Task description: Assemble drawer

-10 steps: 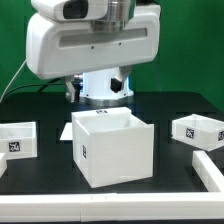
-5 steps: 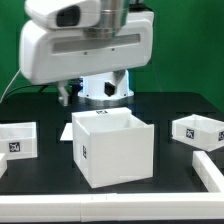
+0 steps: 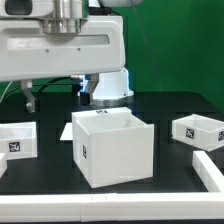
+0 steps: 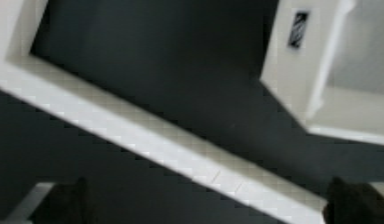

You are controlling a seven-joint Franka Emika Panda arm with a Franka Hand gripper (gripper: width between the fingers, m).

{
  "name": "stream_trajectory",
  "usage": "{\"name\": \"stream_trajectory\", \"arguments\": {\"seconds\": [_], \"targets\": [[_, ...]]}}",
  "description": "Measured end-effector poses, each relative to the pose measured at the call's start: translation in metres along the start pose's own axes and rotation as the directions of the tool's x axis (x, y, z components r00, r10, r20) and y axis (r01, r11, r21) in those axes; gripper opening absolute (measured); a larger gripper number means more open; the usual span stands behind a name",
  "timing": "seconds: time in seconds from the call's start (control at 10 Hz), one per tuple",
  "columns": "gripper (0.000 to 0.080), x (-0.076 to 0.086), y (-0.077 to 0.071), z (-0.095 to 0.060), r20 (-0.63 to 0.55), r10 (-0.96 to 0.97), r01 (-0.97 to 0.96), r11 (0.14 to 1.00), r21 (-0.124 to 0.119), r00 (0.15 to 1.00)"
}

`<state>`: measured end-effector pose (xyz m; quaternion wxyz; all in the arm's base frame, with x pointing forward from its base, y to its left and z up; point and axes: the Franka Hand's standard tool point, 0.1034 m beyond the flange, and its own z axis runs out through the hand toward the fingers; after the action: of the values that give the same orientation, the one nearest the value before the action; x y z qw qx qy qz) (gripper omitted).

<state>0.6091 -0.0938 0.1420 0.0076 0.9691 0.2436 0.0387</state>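
Two low white open-topped drawer trays with black-and-white tags lie on the black table, one at the exterior view's left (image 3: 17,138) and one at its right (image 3: 197,130). The tall white cube casing (image 3: 112,147) stands between them, open at the top. My gripper (image 3: 56,97) hangs high above the table's front left, open and empty. In the wrist view its dark fingertips (image 4: 64,203) stand wide apart around the gripper's middle (image 4: 207,205), with nothing between them. That view also shows a white tagged part (image 4: 322,60); I cannot tell which one it is.
A white rail (image 3: 110,210) runs along the table's front edge and turns up the exterior view's right side (image 3: 208,170). It crosses the wrist view as a slanted white bar (image 4: 171,130). The robot's white base (image 3: 105,88) stands behind the casing.
The arm's hand has swung toward the exterior view's left and now fills the upper left. The casing and both trays have not moved.
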Motion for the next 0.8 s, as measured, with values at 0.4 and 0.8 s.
{"name": "stream_trajectory", "arguments": {"seconds": [0.4,0.8], "targets": [[0.0649,-0.002,-0.023,0.005,0.111,0.127,-0.134,0.989,0.058,0.986],[0.0649,-0.010,-0.030,0.017,0.302,0.119,-0.164,0.978,0.129,0.946]]}}
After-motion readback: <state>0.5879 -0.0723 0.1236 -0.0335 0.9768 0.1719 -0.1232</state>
